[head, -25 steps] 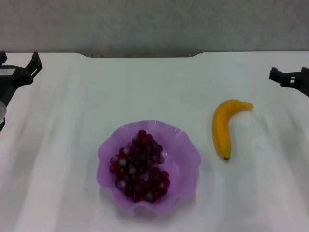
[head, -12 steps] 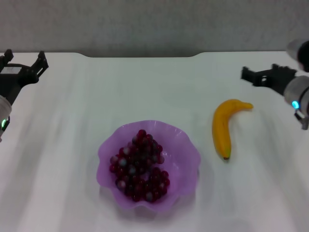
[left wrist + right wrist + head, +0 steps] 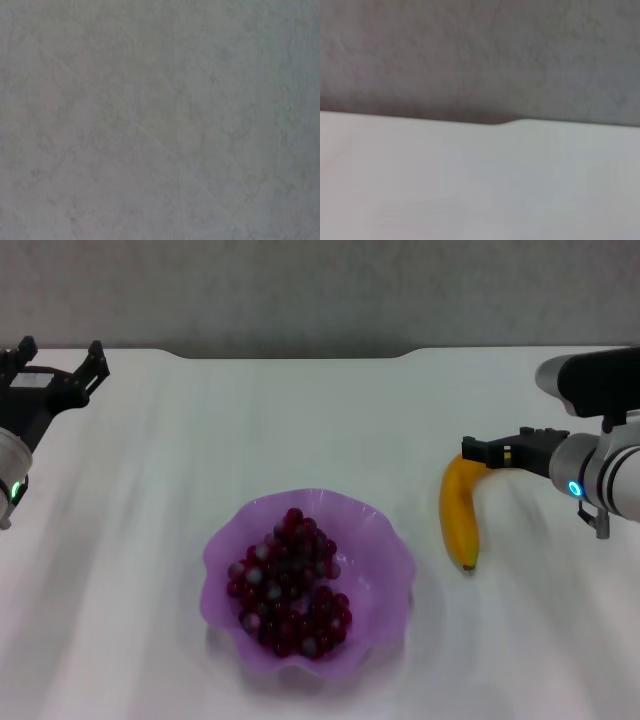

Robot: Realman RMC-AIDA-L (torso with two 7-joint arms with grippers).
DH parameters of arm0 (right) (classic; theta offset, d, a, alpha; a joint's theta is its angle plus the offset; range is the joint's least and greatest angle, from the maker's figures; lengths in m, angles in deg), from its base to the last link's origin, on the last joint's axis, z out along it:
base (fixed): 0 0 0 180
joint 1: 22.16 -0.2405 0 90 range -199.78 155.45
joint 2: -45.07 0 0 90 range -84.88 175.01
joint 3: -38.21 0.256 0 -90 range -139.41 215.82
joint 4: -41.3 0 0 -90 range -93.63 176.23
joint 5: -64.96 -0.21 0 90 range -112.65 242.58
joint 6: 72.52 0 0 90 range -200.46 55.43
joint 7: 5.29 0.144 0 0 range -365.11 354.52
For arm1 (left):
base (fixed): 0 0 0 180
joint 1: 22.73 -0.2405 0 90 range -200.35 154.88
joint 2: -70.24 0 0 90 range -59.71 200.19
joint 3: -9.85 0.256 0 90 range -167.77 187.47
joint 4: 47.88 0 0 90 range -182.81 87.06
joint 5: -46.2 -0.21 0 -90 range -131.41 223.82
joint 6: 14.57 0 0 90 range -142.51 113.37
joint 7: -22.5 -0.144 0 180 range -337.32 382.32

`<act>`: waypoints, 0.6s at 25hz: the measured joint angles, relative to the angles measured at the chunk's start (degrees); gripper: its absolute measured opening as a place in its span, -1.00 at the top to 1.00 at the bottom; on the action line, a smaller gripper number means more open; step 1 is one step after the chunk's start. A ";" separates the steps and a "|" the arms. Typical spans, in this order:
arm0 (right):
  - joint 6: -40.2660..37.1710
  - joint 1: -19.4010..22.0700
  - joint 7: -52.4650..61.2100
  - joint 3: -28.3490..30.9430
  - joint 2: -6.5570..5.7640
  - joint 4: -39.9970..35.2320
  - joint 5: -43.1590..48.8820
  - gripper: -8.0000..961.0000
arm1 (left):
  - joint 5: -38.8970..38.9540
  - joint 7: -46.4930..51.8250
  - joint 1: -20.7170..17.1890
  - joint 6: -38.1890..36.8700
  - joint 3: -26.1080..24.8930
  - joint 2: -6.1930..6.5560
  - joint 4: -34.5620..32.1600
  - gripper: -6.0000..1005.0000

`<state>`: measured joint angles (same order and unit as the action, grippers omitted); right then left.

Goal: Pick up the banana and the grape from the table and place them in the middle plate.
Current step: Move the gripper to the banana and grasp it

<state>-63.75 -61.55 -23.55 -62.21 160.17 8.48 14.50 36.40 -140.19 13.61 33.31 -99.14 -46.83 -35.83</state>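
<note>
Two grippers are in my head view. My right gripper (image 3: 480,452) has reached in from the right side and its dark fingertips are over the upper end of the banana (image 3: 459,515), covering the stem part. They are above the fruit, not touching it, and the jaws are spread, though I see them only from the side.

My left gripper (image 3: 60,362) is at the far left edge of the table (image 3: 300,420), well apart from everything. Its two dark fingers (image 3: 96,358) stand clearly apart, with nothing between them.

Most of the banana lies flat on the table, just beside the right rim of the purple plate (image 3: 390,550), not touching it. Its dark tip points toward me. The bunch of grapes (image 3: 288,583) is already inside the plate, filling the middle of it.

My left wrist view gives only a plain grey surface. My right wrist view gives the white table top (image 3: 480,185) and the grey wall (image 3: 480,55) behind it.
</note>
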 joint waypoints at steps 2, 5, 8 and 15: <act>0.35 -0.10 -0.02 -0.61 0.01 0.57 0.00 -0.86 | 0.00 0.00 0.14 -0.17 0.22 0.00 0.00 -0.77; 0.45 -0.13 -0.01 -2.34 0.14 0.79 0.00 -0.86 | 0.00 0.00 0.26 -0.48 1.19 -0.01 0.00 -0.77; -0.12 -0.04 0.17 -3.27 0.38 1.29 -0.02 -0.86 | 0.00 0.00 0.53 -0.52 1.47 -0.06 0.00 -0.77; -1.60 0.54 0.36 -5.99 0.65 2.77 -1.72 -0.86 | 0.04 0.13 0.84 -0.51 1.50 -0.17 0.00 -0.77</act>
<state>-65.34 -61.01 -23.19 -68.21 160.82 11.26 12.78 36.44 -140.06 14.45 32.80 -97.63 -47.00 -35.83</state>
